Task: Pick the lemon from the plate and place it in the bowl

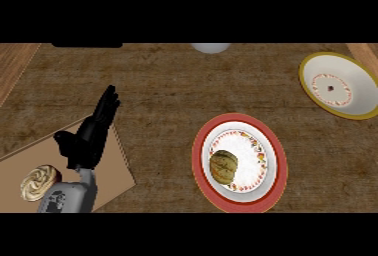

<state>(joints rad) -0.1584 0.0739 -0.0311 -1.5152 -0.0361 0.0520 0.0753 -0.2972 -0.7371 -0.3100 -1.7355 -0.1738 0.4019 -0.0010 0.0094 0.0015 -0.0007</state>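
Note:
A yellow-brown lemon (224, 165) lies on the white centre of a red-rimmed plate (238, 122) at the lower middle of the counter. At the upper right sits a white bowl (351, 72) with a yellow rim, tilted toward me and empty inside. My left hand (90, 135) shows at the left with its fingers straight and pointing up, holding nothing, well apart from the plate. My right hand is nowhere in the head view.
A brown cutting board (26, 162) lies under the left forearm, with a frosted cupcake (37, 183) on its lower left part. A pale round object (210, 47) sits at the counter's far edge, beside a dark slab (87, 45).

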